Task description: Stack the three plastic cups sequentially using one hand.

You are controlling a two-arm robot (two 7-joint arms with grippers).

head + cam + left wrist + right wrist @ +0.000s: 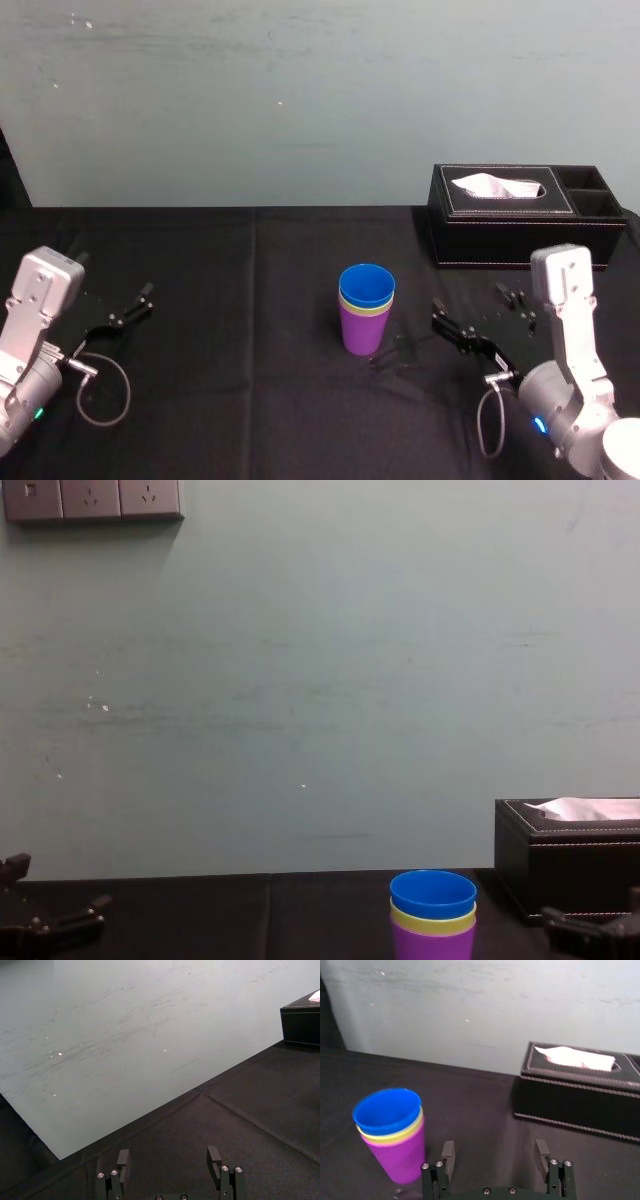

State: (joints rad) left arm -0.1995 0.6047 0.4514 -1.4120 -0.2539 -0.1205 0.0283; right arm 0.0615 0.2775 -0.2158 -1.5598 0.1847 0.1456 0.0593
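Left pincer sits low at the near left, fingers spread wide apart, its silver-grey forearm angled up behind it. Right pincer sits low at the near right, fingers likewise parted, gripping nothing
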